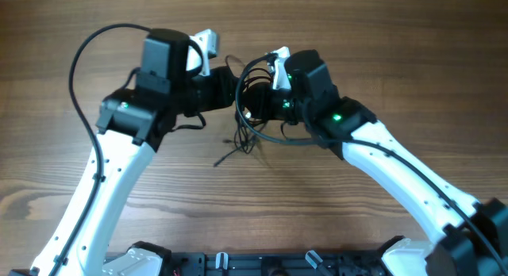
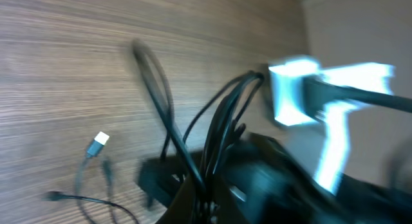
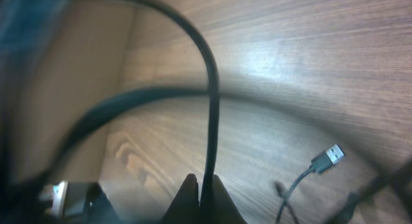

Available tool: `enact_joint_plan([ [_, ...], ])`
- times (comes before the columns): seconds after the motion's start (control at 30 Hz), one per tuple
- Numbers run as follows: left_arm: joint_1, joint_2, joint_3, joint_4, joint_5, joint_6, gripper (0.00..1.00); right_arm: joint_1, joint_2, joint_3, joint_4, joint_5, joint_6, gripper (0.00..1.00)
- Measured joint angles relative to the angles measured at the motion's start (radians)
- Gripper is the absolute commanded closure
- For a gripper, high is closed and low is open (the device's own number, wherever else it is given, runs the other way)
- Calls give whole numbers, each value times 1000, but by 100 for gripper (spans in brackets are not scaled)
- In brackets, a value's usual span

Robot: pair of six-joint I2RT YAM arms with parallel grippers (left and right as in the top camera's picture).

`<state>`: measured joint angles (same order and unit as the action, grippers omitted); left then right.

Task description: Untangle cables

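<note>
The cables [image 1: 252, 117] hang as a small coil between the 2 arms, a little toward 12 o'clock from the centre of the table [image 1: 357, 38]. Some loose ends [image 1: 234, 151] trail from the coil toward 7 o'clock and hang above the wood.

In its wrist view, your right gripper [image 3: 201, 188] has the fingers [image 3: 187, 197] pressed on 1 single strand, which rises straight toward 12 o'clock. The left gripper [image 2: 205, 201] seems to pinch several strands together at 6 o'clock of its view, but the picture is blurred, so I say this with care. A silvery plug [image 2: 98, 143] hangs free above the table at 8 o'clock there.

The step, as I judge it, is to pull the coil apart. To do it well, move the hands away from each other slowly, left toward 9 o'clock and right toward 3 o'clock, and watch the loops. If a loop tightens into a knot, stop and give slack. It is better to grip only 1 strand on each side, because a pinched bundle may lock the tangle.
</note>
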<state>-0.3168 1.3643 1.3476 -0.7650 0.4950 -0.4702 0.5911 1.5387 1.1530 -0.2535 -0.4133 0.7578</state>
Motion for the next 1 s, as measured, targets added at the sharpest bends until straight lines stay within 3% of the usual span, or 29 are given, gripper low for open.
enact_joint_plan([
  [0.07, 36, 0, 0, 3, 80, 0, 96, 0, 24, 0, 8, 19, 32, 40],
  [0.1, 60, 0, 0, 2, 118, 0, 96, 0, 27, 0, 10, 25, 43, 37],
  [0.3, 137, 8, 0, 2, 191, 0, 96, 4, -1, 2, 21, 6, 30, 35],
  [0.53, 156, 8, 0, 6, 168, 0, 96, 4, -95, 4, -214, 75, -19, 34],
  [0.7, 156, 8, 0, -6, 165, 0, 96, 4, -64, 3, -222, 103, -52, 33],
  [0.77, 156, 8, 0, -14, 165, 0, 96, 4, -61, 3, -221, 127, -52, 39],
  [0.83, 156, 8, 0, -14, 165, 0, 96, 4, -53, 3, -221, 163, -48, 58],
  [1.0, 155, 9, -1, -24, 164, 0, 96, 4, 39, 13, -241, 224, -23, 80],
])
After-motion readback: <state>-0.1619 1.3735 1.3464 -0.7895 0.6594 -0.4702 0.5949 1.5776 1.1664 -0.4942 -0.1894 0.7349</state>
